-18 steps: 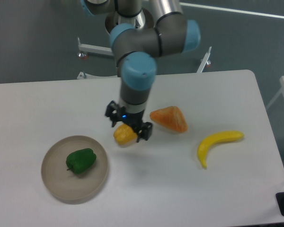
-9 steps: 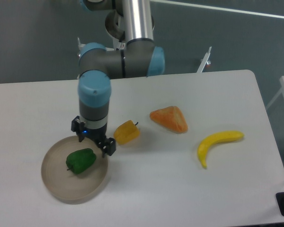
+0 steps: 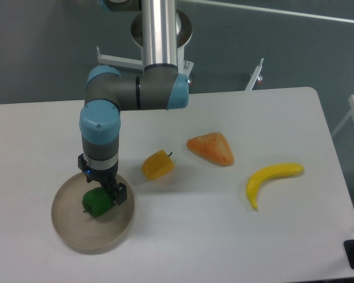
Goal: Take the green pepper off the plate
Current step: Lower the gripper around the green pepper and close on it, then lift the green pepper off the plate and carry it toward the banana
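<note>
The green pepper point(image 3: 94, 204) lies on the round beige plate point(image 3: 69, 223) at the front left of the table. My gripper point(image 3: 102, 190) points straight down over the pepper, its jaws open and still well above it. One dark finger point(image 3: 120, 195) shows at the pepper's right; the other shows at the wrist's left. The arm covers the back of the pepper and part of the plate's far rim.
A yellow pepper point(image 3: 157, 165) lies just right of the plate. An orange wedge-shaped piece point(image 3: 211, 148) sits further right, and a banana point(image 3: 271, 178) lies near the right side. The table's right edge point(image 3: 333, 159) is beyond it.
My gripper has moved left from above the yellow pepper to the plate and come down over the green pepper. The jaws have stayed open. The objects have not moved.
</note>
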